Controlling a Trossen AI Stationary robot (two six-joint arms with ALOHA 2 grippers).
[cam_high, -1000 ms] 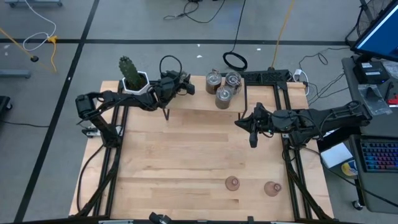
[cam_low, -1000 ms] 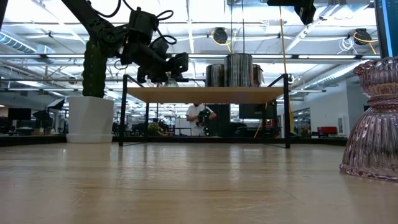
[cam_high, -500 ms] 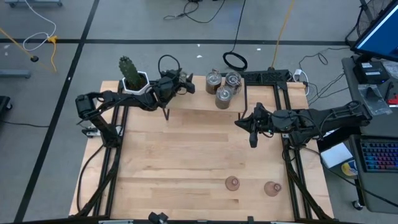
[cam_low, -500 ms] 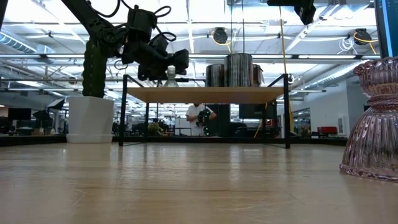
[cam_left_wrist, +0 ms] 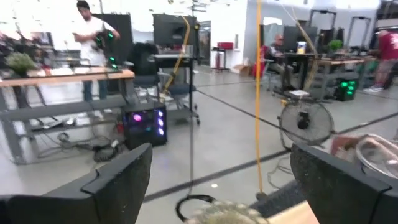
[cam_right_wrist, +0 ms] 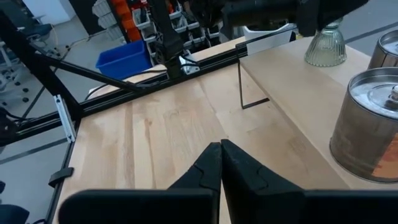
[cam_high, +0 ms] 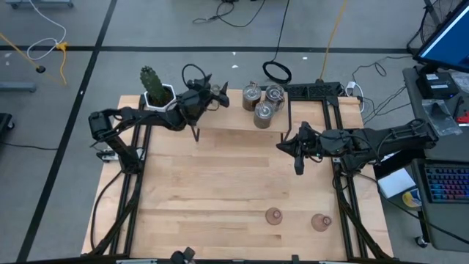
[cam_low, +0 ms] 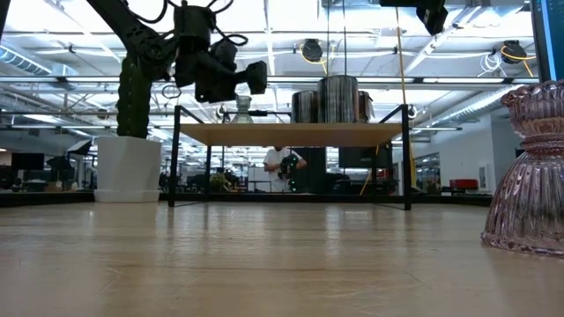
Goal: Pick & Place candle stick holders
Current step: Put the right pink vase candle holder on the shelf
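Green holder (cam_low: 242, 108) on shelf (cam_low: 291, 134)

left hand (cam_high: 218, 97): over raised wooden shelf (cam_high: 242, 117) at surface's far edge, near green cactus in white pot (cam_high: 155, 91) | right hand (cam_high: 297, 156): over pale wooden surface (cam_high: 220, 183), right of centre | three round silvery metal canisters (cam_high: 263, 103): clustered on shelf | two pink bell-shaped glass holders (cam_high: 274, 215): near front edge, apart
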